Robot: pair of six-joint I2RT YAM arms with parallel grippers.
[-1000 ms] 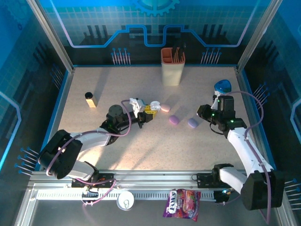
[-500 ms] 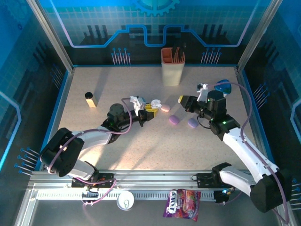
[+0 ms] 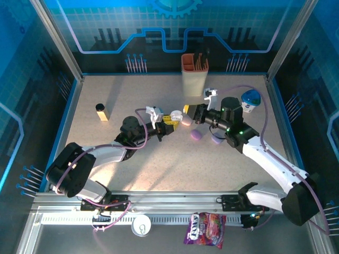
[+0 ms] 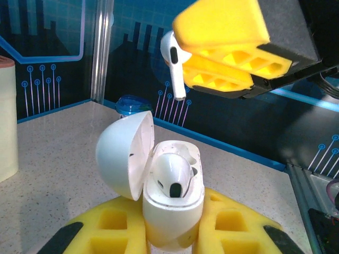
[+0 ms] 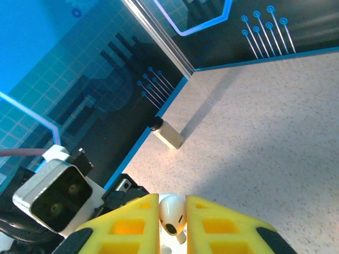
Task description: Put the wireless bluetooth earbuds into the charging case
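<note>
My left gripper [image 4: 172,228] is shut on a white charging case [image 4: 172,209], held upright with its lid [image 4: 124,153] swung open to the left. One white earbud [image 4: 172,177] sits in a socket of the case. My right gripper [image 5: 172,203] is shut on a second white earbud [image 5: 172,212], stem pointing down. In the left wrist view that earbud [image 4: 174,61] hangs a little above and behind the open case, pinched by the yellow fingers [image 4: 228,32]. From above, the left gripper [image 3: 170,120] and right gripper [image 3: 187,110] meet near the table's middle.
A pink case [image 3: 186,122], a purple case [image 3: 196,134] and a lilac case [image 3: 216,139] lie just right of the grippers. A tall cream holder [image 3: 194,74] stands at the back, a blue object [image 3: 250,98] at the right, a small bottle [image 3: 101,111] at the left.
My right arm has swung left from the table's right side, carrying the earbud to above the open case. The left gripper and case have barely moved.
</note>
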